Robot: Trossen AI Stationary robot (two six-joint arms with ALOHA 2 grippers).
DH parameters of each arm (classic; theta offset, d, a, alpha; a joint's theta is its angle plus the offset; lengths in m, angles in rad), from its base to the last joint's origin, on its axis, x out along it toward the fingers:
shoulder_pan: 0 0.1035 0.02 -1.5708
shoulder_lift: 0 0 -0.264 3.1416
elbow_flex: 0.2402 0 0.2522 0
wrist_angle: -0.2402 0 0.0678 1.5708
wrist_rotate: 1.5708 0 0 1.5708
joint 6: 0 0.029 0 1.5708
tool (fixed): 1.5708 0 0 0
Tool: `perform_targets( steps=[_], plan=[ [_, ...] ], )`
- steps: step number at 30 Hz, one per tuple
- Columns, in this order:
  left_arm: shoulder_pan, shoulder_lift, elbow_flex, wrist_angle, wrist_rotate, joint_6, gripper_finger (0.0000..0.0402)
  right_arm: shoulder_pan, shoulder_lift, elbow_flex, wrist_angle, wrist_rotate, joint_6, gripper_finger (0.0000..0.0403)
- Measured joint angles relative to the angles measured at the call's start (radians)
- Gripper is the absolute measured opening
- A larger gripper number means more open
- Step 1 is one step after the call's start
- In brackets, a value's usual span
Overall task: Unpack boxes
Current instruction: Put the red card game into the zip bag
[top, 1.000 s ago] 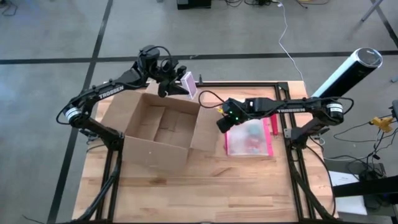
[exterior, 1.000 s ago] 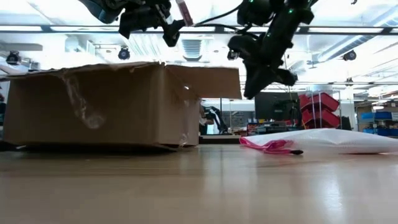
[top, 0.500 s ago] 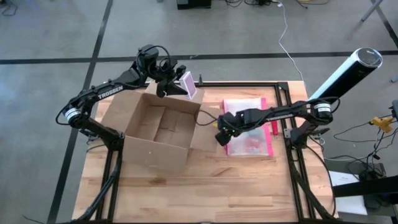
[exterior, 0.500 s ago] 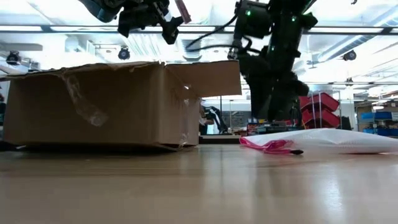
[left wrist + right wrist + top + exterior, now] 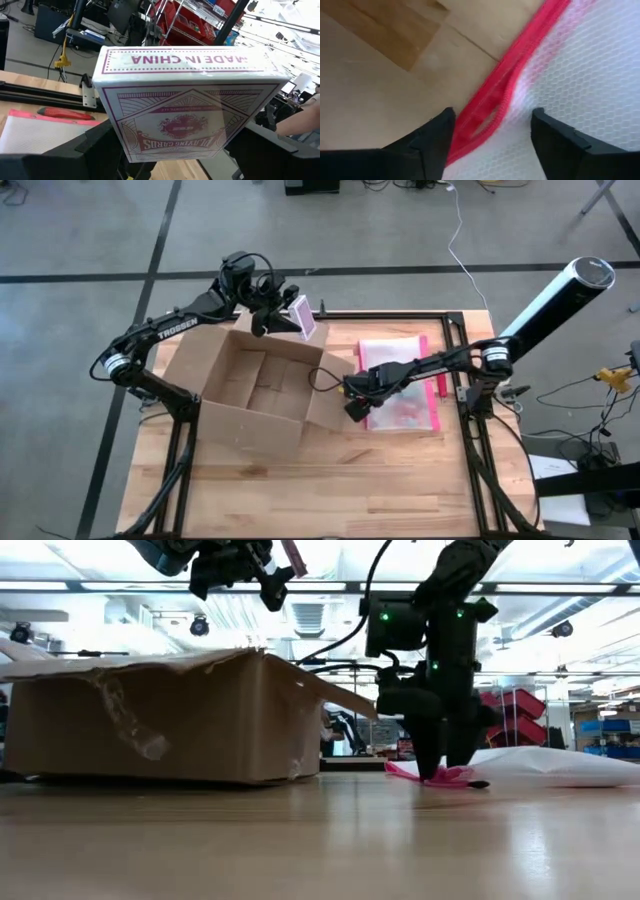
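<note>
between left end effector (image 5: pixel 170 150) fingers, card pack (image 5: pixel 187 100) reads "made in china".

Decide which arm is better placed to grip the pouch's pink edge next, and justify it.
Right. Its gripper hangs open straddling the pink edge of the pouch, while the left gripper is busy holding a card box above the cardboard box.

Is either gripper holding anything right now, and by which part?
The left gripper holds a card deck box by its two side edges. The right gripper is open, straddling the pouch's pink zipper edge, holding nothing yet.
</note>
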Motion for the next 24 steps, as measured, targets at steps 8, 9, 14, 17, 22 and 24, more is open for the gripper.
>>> perform_targets(
  steps=[8,9,14,17,22,24],
  plan=[
    [0.0,0.0,0.0,-0.001,-0.001,0.0,0.0309,0.0,-0.022,-0.003,-0.012,-0.022,-0.016,0.0044],
    [0.0,0.0,0.0,-0.001,-0.001,0.0,0.0309,0.0,-0.027,-0.003,-0.013,-0.023,-0.017,0.0023],
    [0.0,0.0,0.0,-0.001,-0.002,0.0,0.0309,0.0,-0.063,-0.004,-0.017,-0.022,-0.002,0.0011],
    [0.0,0.0,0.0,-0.001,-0.002,0.0,0.0309,0.0,-0.103,-0.004,-0.017,-0.02,0.022,0.0002],
    [0.0,0.0,0.0,0.0,-0.003,0.0,0.0309,0.0,-0.207,-0.004,-0.013,-0.002,0.077,0.0],
    [0.0,0.0,0.0,-0.001,-0.003,0.002,0.0309,0.0,-0.252,-0.003,-0.011,0.032,0.096,0.0]
  ],
)
